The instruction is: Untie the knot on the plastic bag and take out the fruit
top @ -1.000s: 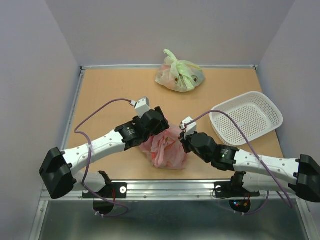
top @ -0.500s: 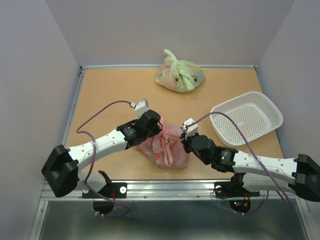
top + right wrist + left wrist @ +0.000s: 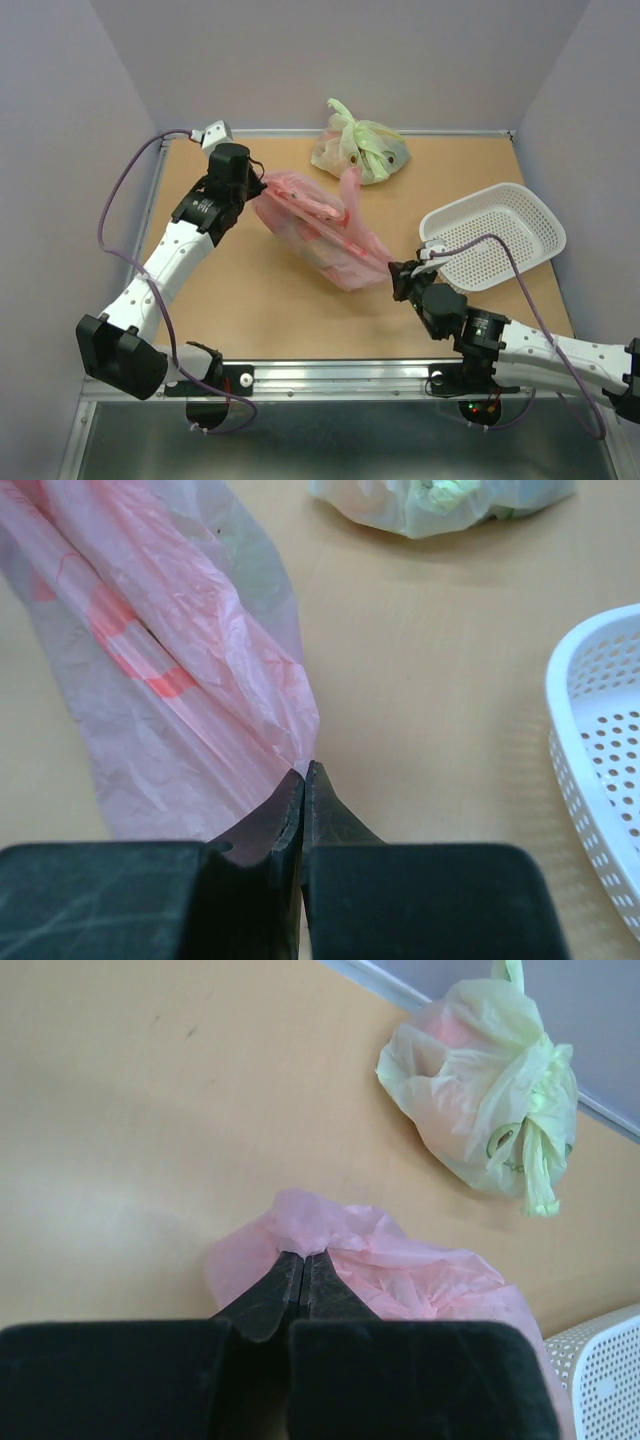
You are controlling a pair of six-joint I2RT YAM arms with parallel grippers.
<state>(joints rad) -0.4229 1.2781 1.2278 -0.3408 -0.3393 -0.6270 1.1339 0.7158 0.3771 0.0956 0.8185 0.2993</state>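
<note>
The pink plastic bag (image 3: 322, 230) hangs stretched in the air between my two arms, slanting from upper left to lower right over the table. My left gripper (image 3: 258, 186) is shut on the plastic bag's upper left corner (image 3: 305, 1222). My right gripper (image 3: 396, 272) is shut on its lower right end (image 3: 250, 680), the film fanning out from the fingertips (image 3: 305, 772). A loose pink strip sticks up from the bag's middle. Reddish shapes show faintly through the film; the fruit itself cannot be made out.
A pale green tied bag (image 3: 358, 148) with fruit inside lies at the back of the table, also in the left wrist view (image 3: 480, 1090). A white perforated basket (image 3: 495, 235) sits at the right, close to my right arm.
My left gripper shut on the bag and swung up toward the back left, while the right gripper pulled toward the right. The bag left the table and stretched out between them.
</note>
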